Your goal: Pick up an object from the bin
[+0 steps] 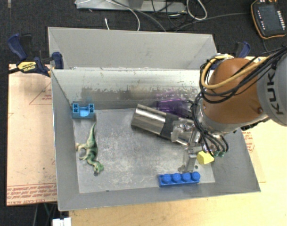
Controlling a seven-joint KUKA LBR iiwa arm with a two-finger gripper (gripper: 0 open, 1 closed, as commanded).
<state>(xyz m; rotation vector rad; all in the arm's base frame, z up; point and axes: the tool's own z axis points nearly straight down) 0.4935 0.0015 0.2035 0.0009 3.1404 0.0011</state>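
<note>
Purple thing (174,105): half hidden behind the arm's orange cover (228,93), shape unclear.
Silver cylinder (150,119): right end covered by the wrist.
Blue studded brick (179,178): just at 6 o'clock of the gripper (188,166).
Yellow block (205,158): close at 2 o'clock.
Gripper: low over the brick; its opening and hold, can't tell.
</note>
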